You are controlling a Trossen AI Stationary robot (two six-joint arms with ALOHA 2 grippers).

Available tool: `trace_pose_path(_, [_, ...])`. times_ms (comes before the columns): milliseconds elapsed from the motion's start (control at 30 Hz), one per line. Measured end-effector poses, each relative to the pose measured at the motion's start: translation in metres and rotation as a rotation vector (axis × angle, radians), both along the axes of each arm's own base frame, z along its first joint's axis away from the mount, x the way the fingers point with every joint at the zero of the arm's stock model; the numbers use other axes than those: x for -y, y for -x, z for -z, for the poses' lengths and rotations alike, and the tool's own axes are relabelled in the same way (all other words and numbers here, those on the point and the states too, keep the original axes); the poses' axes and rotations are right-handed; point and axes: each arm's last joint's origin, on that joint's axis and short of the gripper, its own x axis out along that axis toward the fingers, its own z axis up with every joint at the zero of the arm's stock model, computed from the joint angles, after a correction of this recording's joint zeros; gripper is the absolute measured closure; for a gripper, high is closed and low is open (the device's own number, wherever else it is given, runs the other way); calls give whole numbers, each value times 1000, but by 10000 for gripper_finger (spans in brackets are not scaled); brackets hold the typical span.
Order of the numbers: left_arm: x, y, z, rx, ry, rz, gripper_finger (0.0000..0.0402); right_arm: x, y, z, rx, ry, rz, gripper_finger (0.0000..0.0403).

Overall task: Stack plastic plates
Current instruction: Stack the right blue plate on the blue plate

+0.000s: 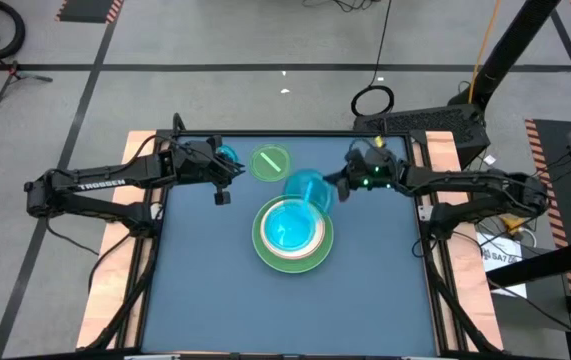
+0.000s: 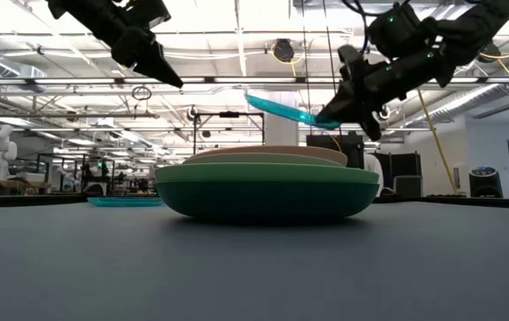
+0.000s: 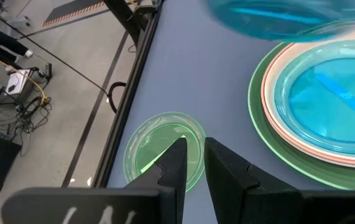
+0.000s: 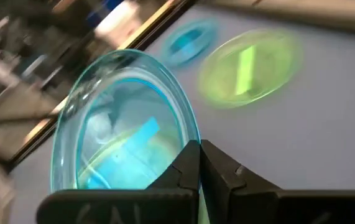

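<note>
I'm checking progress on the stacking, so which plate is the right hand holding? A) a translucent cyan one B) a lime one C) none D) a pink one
A: the right hand is shut on the rim of a translucent cyan plate, which hangs tilted in the air above the stack.

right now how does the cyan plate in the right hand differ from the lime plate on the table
The cyan plate is pinched by its rim in the right hand and held tilted in the air above the stack; the lime plate lies flat on the table, untouched. The cyan plate is blue-green, the lime plate yellow-green. Both are small, round and translucent.
</note>
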Motion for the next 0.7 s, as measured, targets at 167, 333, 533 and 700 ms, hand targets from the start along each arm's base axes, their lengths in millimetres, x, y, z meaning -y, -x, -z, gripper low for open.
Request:
trace_pose_path(167, [0,0,0,1,0,0,339,-27,-15,10,-36,-25,-123,402])
trace_pose_path(333, [0,-1,-1,17,-5,0,339,-41,-24,21,-71,-46,-106,402])
trace_pose_path(533, [0,-1,-2,26,-8,0,339,-51,-31,21,-33,-37,-152,399])
trace_pose_path(700, [0,-1,-2,25,-8,0,339,-56,-33,20,-18,-33,-167,368])
